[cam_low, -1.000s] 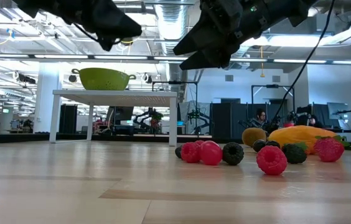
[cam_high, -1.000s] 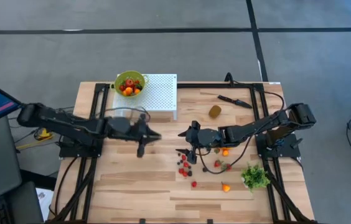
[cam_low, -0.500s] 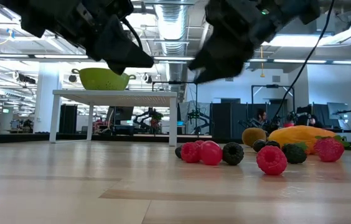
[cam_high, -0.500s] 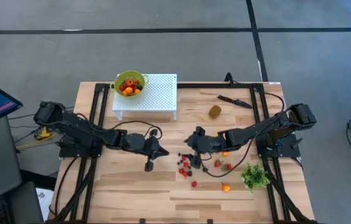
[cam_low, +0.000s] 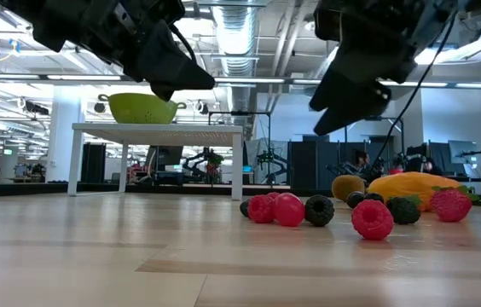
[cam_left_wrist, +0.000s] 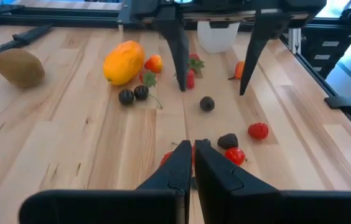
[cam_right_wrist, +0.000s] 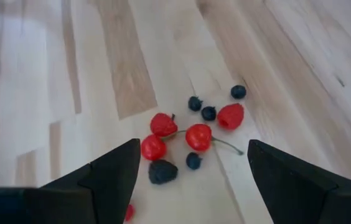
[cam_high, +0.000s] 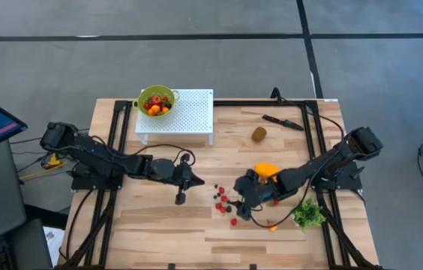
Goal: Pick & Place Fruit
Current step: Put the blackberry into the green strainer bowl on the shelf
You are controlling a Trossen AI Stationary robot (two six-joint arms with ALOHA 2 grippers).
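Pale wooden planks make up the table [cam_high: 159,225], framed by black rails. Over its middle hangs the left hand [cam_high: 179,199], its two fingers pressed together with nothing between them. Just beyond its fingertips, on the side toward the other arm, lies a scatter of small red and dark berries [cam_high: 225,202]. The right hand [cam_high: 243,213] hovers above that same scatter with its fingers [cam_right_wrist: 110,171] spread wide apart and nothing in them; in its wrist view the red berries [cam_right_wrist: 163,124] and a cherry [cam_right_wrist: 198,135] with a stem lie between and ahead of the fingers. An elongated orange fruit [cam_high: 266,171] lies just behind the right hand, beside its arm. A brownish kiwi [cam_high: 259,134] sits farther off, near a black knife [cam_high: 282,121]. A green leafy bunch [cam_high: 307,214] rests beside the right arm. Well away from both hands, a green colander [cam_high: 156,100] holding fruit stands on a white perforated stand [cam_high: 193,112]
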